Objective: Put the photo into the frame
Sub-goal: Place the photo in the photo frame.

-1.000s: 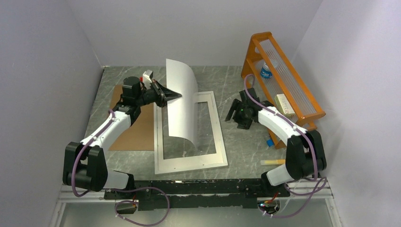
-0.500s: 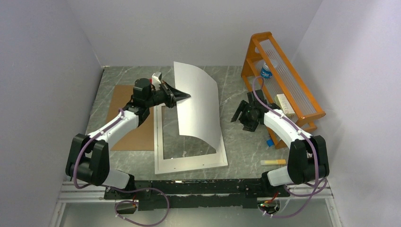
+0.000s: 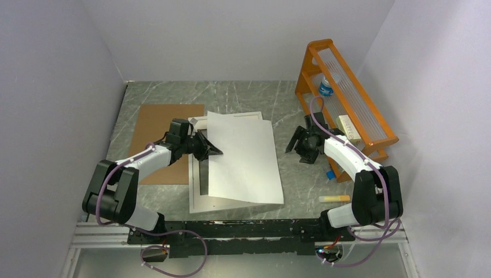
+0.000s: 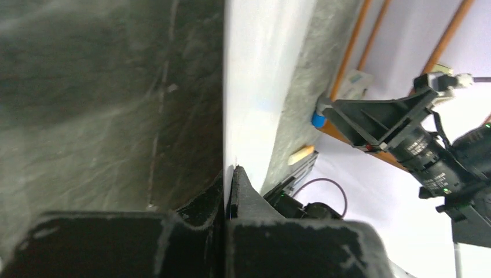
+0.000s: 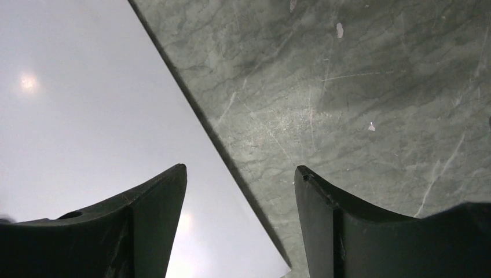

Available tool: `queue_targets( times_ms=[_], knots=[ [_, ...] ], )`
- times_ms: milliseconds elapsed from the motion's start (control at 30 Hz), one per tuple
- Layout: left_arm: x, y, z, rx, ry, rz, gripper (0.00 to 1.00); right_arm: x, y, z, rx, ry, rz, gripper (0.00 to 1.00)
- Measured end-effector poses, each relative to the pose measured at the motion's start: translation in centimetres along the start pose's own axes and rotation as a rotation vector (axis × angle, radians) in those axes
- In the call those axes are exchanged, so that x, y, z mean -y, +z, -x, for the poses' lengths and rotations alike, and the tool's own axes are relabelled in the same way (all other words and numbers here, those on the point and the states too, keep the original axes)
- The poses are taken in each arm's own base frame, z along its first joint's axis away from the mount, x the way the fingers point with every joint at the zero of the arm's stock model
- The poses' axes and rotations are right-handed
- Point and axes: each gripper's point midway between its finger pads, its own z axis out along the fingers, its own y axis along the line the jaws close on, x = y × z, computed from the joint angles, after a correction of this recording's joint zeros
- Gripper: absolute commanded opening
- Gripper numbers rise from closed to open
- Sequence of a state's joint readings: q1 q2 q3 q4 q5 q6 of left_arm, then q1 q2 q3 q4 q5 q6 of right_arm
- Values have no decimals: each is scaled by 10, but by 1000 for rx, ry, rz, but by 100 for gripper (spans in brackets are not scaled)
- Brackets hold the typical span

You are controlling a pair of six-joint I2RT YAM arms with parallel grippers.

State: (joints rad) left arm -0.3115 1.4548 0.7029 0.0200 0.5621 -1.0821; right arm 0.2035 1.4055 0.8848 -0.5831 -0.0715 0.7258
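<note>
Photo point(image 3: 246, 156), white side up on frame point(image 3: 194, 194), edge pinched in L fingers point(image 4: 246, 194); R fingers point(image 5: 156, 200) wide nr opposite edge.

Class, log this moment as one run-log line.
left fingers: shut on photo | photo: white side up, over frame | right fingers: open, beside photo

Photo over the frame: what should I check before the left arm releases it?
1. Left gripper shut on the photo at its left edge: ok.
2. White reverse facing up: ok.
3. Photo square with the frame: not ok; it lies skewed and overhangs the frame's right side.
4. Photo lying flat inside the frame: not ok.
5. Right gripper open, beside the photo's right edge: ok.
6. Brown backing board out of the way: ok; it lies left of the frame.
</note>
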Motion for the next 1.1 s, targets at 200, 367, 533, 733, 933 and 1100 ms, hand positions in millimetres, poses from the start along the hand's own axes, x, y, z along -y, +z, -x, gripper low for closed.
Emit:
queue_targets(
  times_ms=[200,367,533,733,933,1100],
  knots=[
    [-16,-10,10,17,73,112,2,6,3,-6,-15,0,-13,71],
    [-34,-16,11,47,86,189,3,8,4,-9,-22,1,-19,70],
    [-46,-20,12,65,98,240,3,10,5,-11,-26,1,-22,70],
    [-49,-21,19,93,130,252,3,13,7,-14,-32,2,-27,69],
    [-54,-18,23,94,136,261,2,14,10,-17,-45,2,-28,69],
    [-55,-15,26,100,143,255,3,16,11,-20,-55,1,-33,69]
  ],
)
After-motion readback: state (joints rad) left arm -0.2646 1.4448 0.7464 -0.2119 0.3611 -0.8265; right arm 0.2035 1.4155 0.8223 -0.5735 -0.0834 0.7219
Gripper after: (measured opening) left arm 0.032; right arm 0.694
